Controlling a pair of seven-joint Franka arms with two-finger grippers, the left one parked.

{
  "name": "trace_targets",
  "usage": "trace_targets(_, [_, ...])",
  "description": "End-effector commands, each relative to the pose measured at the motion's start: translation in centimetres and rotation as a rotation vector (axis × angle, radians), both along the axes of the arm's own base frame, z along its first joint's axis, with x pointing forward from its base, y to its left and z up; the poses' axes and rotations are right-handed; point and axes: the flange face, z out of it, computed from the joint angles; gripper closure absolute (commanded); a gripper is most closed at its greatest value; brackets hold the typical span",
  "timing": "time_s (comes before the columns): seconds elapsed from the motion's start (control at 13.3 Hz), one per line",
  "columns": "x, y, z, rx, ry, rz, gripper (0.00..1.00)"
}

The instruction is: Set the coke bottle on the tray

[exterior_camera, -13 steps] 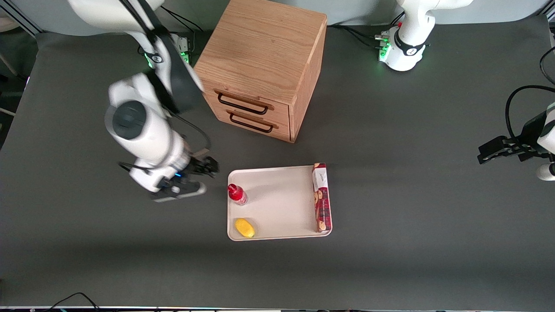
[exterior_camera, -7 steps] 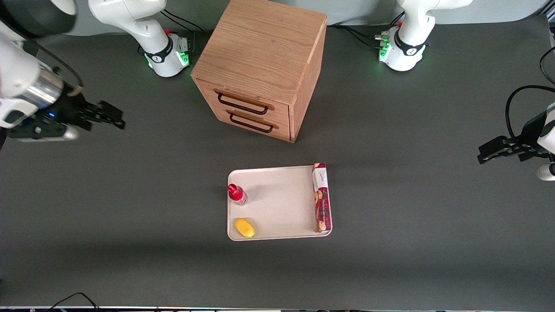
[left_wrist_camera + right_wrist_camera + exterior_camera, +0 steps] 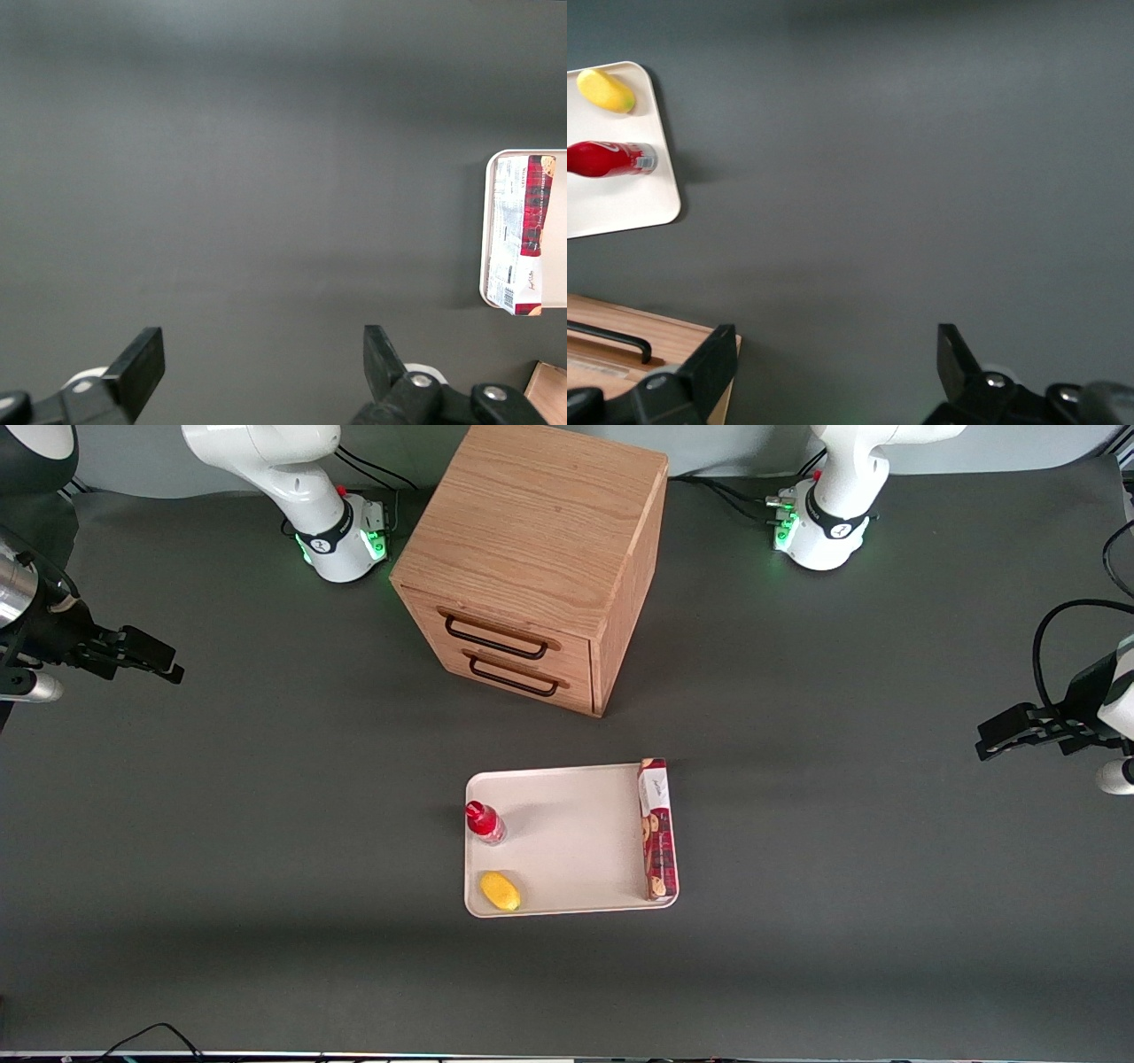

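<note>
Starting at the working arm's end: find the tool (image 3: 164,662) hung above the table (image 3: 266,797), well apart from the tray (image 3: 576,841), fingers spread wide, pinching nothing. Judge the placing done and the step in hand as parking clear.

Next, look to the bottle (image 3: 485,822): standing upright on the tray, cap up, just inside the rim nearest the working arm, free of any grip. Check from the wrist view that the clear base sits wholly on the flat floor and not up on the rim; appears so, with a thin strip of tray between base and edge. Treat as tippy all the same: tall, narrow, close to the edge.

Nearer the front camera on the same tray, note the lemon (image 3: 500,891), close to the bottle but apart from it. Toward the parked arm's end of the tray, note the box (image 3: 656,829) lying along the rim, well apart from the bottle. Farther from the camera, note the cabinet (image 3: 532,567), both drawers shut.

So: hold the tool high and away, make no pass low over the tray, avoid brushing the rim or jolting the table, and leave the fingers parted. If any correction seems needed, come down from straight above the cap, never sideways past the lemon.
</note>
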Motion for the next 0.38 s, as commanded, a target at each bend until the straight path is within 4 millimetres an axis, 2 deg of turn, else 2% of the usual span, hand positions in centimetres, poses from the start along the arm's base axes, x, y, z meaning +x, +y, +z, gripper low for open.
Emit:
trace_targets(0.0, [0.9,-0.6,1.1,-0.029,-0.021,0.004,0.0])
trace_targets(0.15, [1.7,-2.2,1.5,-0.03,-0.04,-0.024,0.0])
trace_targets(0.3, [2.5,-2.3,1.7,-0.032,-0.048,-0.028,0.0])
